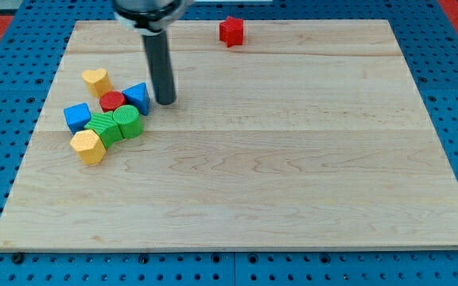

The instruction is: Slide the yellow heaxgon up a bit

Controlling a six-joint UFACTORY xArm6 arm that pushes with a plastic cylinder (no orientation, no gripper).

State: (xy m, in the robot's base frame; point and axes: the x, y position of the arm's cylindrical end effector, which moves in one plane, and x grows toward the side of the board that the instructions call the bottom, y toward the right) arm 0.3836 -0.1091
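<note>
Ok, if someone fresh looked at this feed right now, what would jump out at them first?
Probably the dark rod coming down from the view's top, my tip resting just right of the blue triangular block. Next, the tight cluster at the board's left: red cylinder, two green blocks, a blue block, the yellow hexagon at its lower edge and a yellow heart above. Last, a lone red block sits near the top edge.

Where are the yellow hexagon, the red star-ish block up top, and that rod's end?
yellow hexagon [88,146], camera view, top face.
red block [230,30], camera view, its middle.
my tip [165,102], camera view, rod's very end.
</note>
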